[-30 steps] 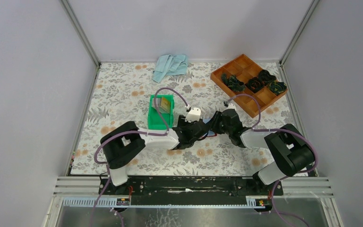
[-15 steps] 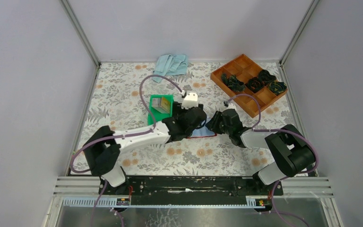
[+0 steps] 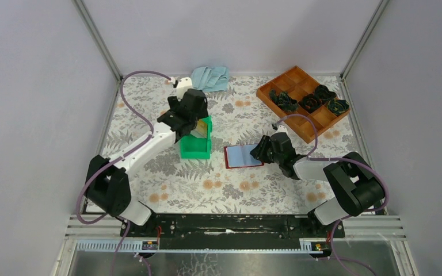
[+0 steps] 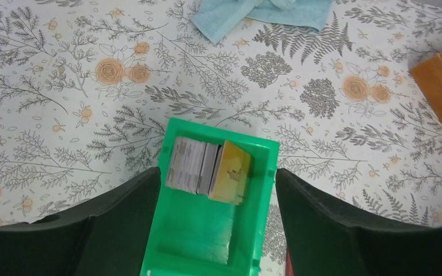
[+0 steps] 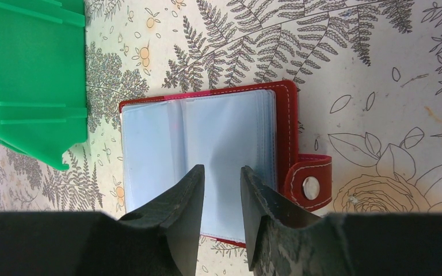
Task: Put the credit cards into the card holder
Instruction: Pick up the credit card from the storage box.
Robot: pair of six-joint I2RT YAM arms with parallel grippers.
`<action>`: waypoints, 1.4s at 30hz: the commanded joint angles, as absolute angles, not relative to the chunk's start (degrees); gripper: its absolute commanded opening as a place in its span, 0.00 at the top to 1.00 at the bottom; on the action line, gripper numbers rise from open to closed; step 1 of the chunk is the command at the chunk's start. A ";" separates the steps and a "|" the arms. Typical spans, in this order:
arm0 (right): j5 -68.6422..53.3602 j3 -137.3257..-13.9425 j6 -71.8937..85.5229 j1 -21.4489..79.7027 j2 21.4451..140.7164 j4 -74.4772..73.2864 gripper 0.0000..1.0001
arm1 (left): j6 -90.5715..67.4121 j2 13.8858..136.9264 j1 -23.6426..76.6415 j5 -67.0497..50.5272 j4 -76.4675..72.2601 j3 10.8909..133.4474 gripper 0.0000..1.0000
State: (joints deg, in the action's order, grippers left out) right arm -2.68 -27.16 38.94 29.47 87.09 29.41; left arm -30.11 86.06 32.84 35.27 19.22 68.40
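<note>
The credit cards (image 4: 207,170) stand on edge in a stack at the far end of a green bin (image 4: 201,241), a gold one at the right. My left gripper (image 4: 217,170) hovers over that bin (image 3: 195,146), open wide, one finger on each side of it, holding nothing. The card holder (image 3: 242,156) lies open on the table, dark red with pale blue pages (image 5: 218,121) and a snap tab (image 5: 309,185). My right gripper (image 5: 222,167) is over its near edge, open by a narrow gap, fingertips on or just above a page with nothing between them.
A blue cloth (image 3: 208,78) lies at the back of the floral mat. An orange compartment tray (image 3: 303,102) with dark items sits at the back right. The green bin's corner (image 5: 34,75) is close to the holder's left side.
My left arm has swung from over the card holder up and left to above the green bin, and its jaws have widened. The holder now lies uncovered. The right arm has not moved.
</note>
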 commanded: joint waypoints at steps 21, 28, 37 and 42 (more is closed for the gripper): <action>-4.57 -29.45 37.73 29.72 87.50 29.89 0.63 | -24.00 97.82 20.55 7.12 23.53 73.81 0.27; -4.41 -29.32 37.88 29.73 87.45 30.02 0.63 | -23.10 99.18 20.65 6.12 24.10 74.55 0.27; -4.48 -29.10 38.06 29.78 87.87 30.54 0.63 | -21.42 100.21 23.87 13.96 25.71 76.30 0.29; -4.48 -28.77 38.12 29.77 87.59 30.68 0.63 | -20.22 102.31 26.34 18.38 27.75 78.42 0.31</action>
